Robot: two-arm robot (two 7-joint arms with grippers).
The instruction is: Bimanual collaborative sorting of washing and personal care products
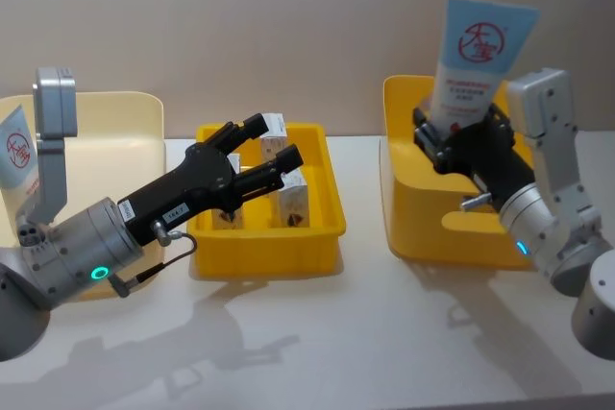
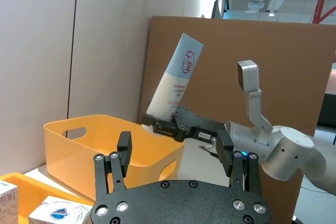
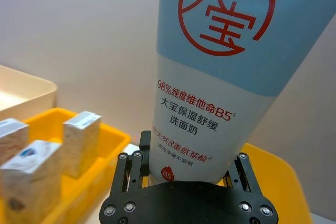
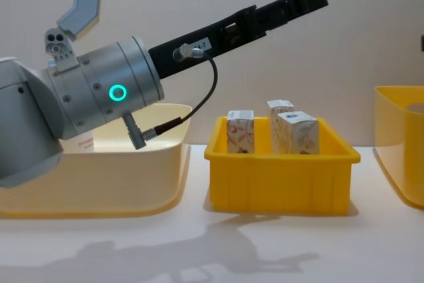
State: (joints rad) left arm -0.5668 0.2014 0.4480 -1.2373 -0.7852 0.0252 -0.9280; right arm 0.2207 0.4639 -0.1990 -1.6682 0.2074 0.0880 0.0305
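My right gripper (image 1: pixel 461 128) is shut on the lower part of a pale-blue squeeze tube (image 1: pixel 476 50) with a red round logo. It holds the tube upright above the right yellow bin (image 1: pixel 408 232); the right wrist view has that tube (image 3: pixel 220 77) large between the fingers (image 3: pixel 135 167). Small white floral cartons (image 4: pixel 240 132) stand upright in the middle yellow tray (image 4: pixel 278 187). My left gripper (image 1: pixel 279 141) hovers open and empty above that tray, well over the cartons (image 1: pixel 293 204). Another pale-blue tube (image 1: pixel 14 151) leans in the pale bin on the left.
The pale yellow bin (image 1: pixel 115 112) is at the left, partly behind my left arm. The right bin has a handle cut-out (image 2: pixel 73 132). A brown board (image 2: pixel 283 66) stands at the right end of the table. Bare white table lies in front of the containers.
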